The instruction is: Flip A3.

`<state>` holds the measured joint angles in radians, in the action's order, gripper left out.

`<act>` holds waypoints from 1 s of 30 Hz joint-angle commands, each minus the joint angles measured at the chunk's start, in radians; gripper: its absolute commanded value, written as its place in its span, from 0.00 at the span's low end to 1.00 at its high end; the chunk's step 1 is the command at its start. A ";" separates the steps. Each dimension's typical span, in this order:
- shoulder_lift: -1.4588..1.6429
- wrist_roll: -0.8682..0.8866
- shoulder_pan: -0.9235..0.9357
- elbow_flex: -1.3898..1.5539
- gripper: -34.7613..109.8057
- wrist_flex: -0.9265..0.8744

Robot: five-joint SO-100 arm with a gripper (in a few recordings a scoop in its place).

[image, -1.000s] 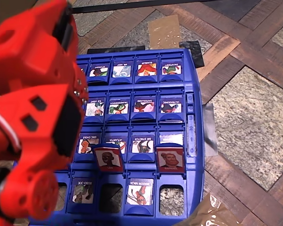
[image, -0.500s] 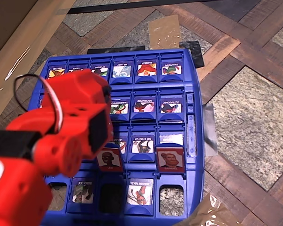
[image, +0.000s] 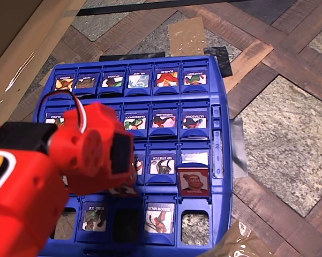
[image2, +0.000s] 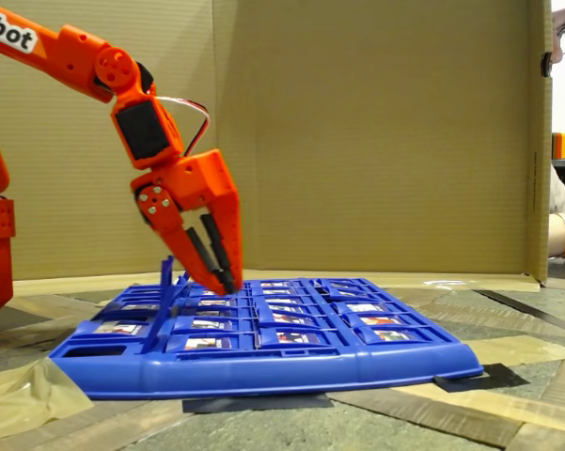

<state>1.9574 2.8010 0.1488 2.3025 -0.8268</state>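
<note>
Nearest the lens in the overhead view, my orange arm (image: 21, 187) fills the lower left of the frame, its wrist hanging over the blue game board (image: 219, 160). A sliver of A3 (image: 123, 190) peeks out under my wrist, left of centre and low in the frame; its face is too hidden to read. Just right of it stands the red tile with the ginger-bearded man (image: 193, 182), upright. Below those, in the bottom row, lie the ROBO-JOE tile (image: 94, 218) and the SHADOW NINJA tile (image: 159, 218), flat, blue side up.

From the side, in the fixed view, my gripper (image2: 227, 280) points down at the board's left half, tips right at a raised tile (image2: 174, 282). My jaws look almost closed, perhaps pinching its top edge, though I cannot tell for sure. Farther back rises the cardboard wall (image2: 376, 132).
</note>
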 commanded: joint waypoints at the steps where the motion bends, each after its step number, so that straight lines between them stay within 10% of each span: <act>1: 0.000 -0.025 0.008 -0.052 0.24 -0.060; 10: 0.002 -0.005 -0.002 -0.091 0.24 -0.143; 30: 0.354 0.067 -0.051 0.081 0.24 0.676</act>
<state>2.2411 2.8455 0.1058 2.3715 -0.2209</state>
